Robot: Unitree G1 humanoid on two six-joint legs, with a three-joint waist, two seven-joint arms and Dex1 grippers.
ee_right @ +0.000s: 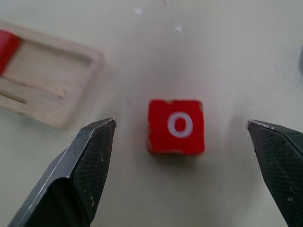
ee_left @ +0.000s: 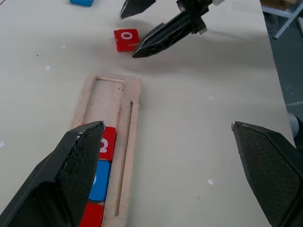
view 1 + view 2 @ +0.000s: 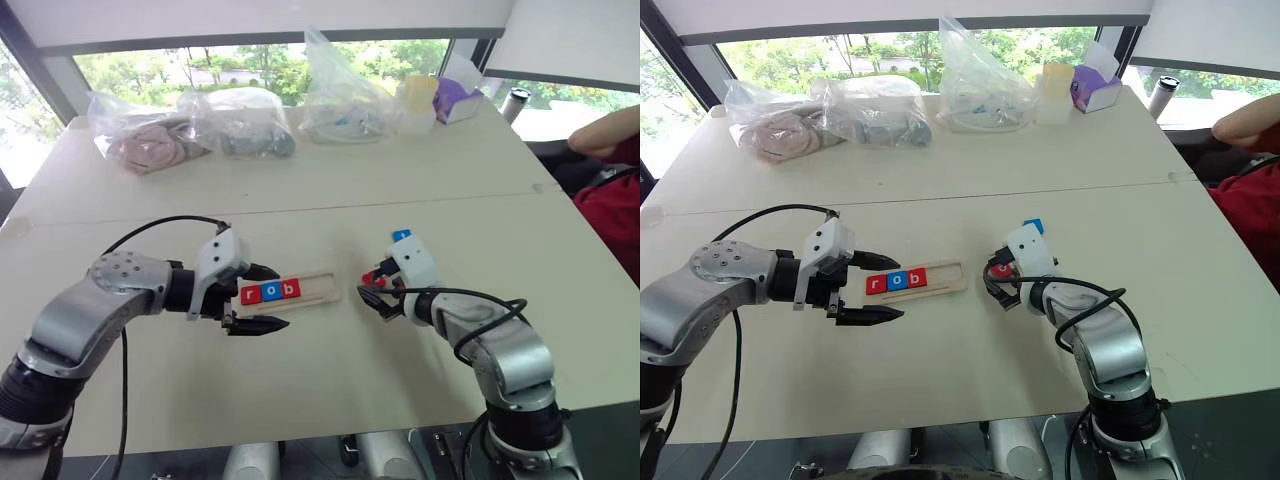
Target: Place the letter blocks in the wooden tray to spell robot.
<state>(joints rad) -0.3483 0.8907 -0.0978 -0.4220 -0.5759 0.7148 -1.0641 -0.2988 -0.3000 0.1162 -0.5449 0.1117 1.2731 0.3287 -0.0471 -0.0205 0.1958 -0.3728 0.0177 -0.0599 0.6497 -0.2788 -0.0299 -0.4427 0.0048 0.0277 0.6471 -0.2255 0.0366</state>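
Observation:
The wooden tray (image 3: 318,288) lies mid-table with three letter blocks at its left end: a red r (image 3: 876,284), a blue o (image 3: 897,281) and a red b (image 3: 917,278). Its right part is bare wood. My left gripper (image 3: 262,300) is open, its fingers spread on either side of the tray's filled end. A red o block (image 1: 176,126) lies flat on the table just right of the tray. My right gripper (image 1: 181,124) is open around it, one finger on each side, not touching. A blue block (image 3: 401,236) lies beyond the right hand.
Several clear plastic bags (image 3: 240,125) line the far edge of the table, with a yellow-lidded cup (image 3: 418,100) and a purple box (image 3: 455,98) beside them. A person's arm in a red sleeve (image 3: 612,150) is at the right edge.

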